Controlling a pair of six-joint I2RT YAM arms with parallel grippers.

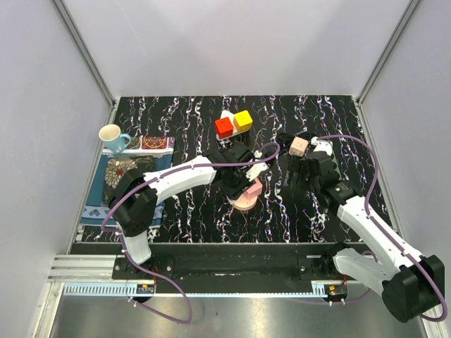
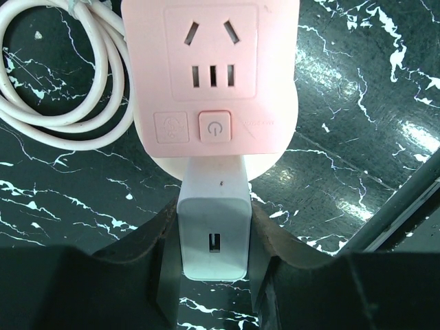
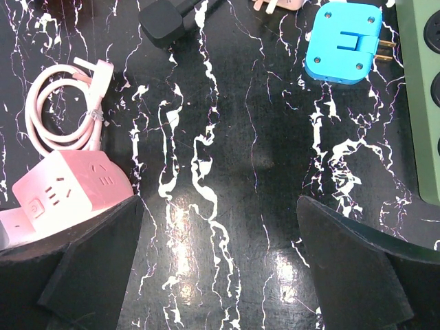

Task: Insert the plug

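Note:
A pink power cube [image 2: 213,75] with sockets and a power button lies on the black marbled table, its white cable [image 2: 62,82] coiled to the left. My left gripper [image 2: 213,256] is shut on a white USB charger plug [image 2: 213,227]. The plug's far end meets the cube's near side and its prongs are hidden. In the top view the left gripper [image 1: 244,177] is over the cube [image 1: 246,197] at mid-table. My right gripper [image 3: 220,261] is open and empty above bare table, to the right of the cube [image 3: 69,185].
A blue adapter [image 3: 344,41], a black plug [image 3: 161,20] and a green power strip [image 3: 427,89] lie beyond the right gripper. Red and yellow blocks [image 1: 232,123] sit at the back. A cup [image 1: 113,137] and a patterned cloth [image 1: 127,176] are at the left.

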